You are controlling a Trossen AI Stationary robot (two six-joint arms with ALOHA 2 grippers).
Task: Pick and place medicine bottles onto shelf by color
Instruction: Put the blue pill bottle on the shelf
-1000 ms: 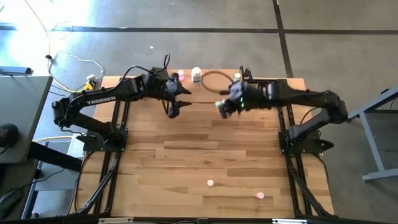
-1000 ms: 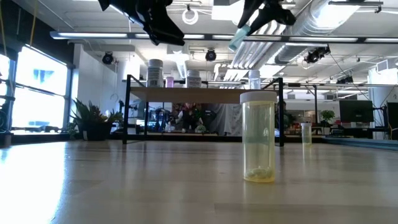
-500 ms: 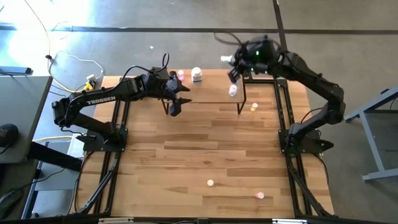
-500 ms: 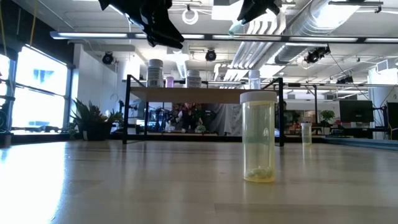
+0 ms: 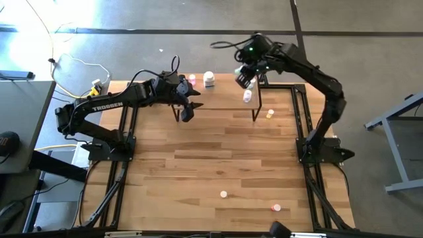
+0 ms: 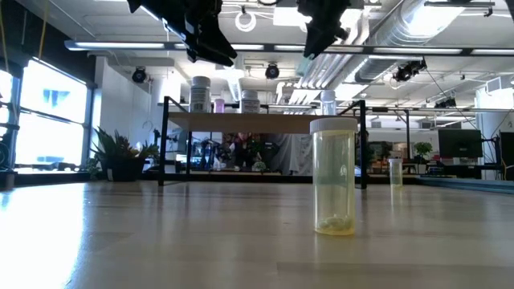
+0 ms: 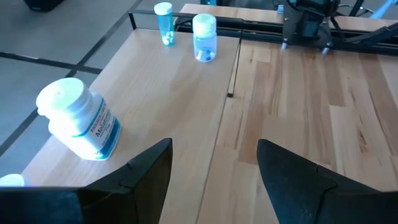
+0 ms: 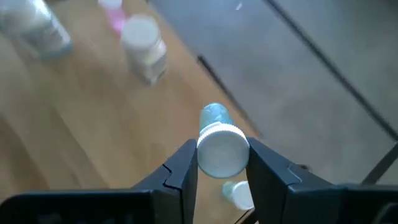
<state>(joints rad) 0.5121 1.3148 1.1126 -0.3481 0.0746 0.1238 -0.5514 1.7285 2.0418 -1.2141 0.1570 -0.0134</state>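
A bottle (image 8: 222, 148) with a white cap and a clear bluish body sits clamped between the fingers of the right gripper (image 5: 246, 78), held high over the far edge of the table (image 5: 218, 158), above the right part of the shelf (image 7: 168, 93). Below it on the shelf stands a pale bottle (image 5: 248, 96), and a small orange one (image 5: 269, 114) stands on the table just beyond the shelf's right end. Toward the shelf's left end are a white bottle (image 5: 209, 79) and a pink one (image 5: 192, 79). The left wrist view shows the white bottle (image 7: 78, 118) tilted, its label printed in red and blue, too small to read. The left gripper (image 5: 186, 109) hovers over the shelf's left part with its fingers apart and nothing between them; its arm (image 5: 109, 106) bears the word TROSSEN. Near the table's front edge stand a white-capped bottle (image 5: 223, 195) and, toward the front right corner, a pink one (image 5: 275, 207). In the low view the nearest bottle (image 6: 333, 177) is clear yellow with small pills at the bottom.
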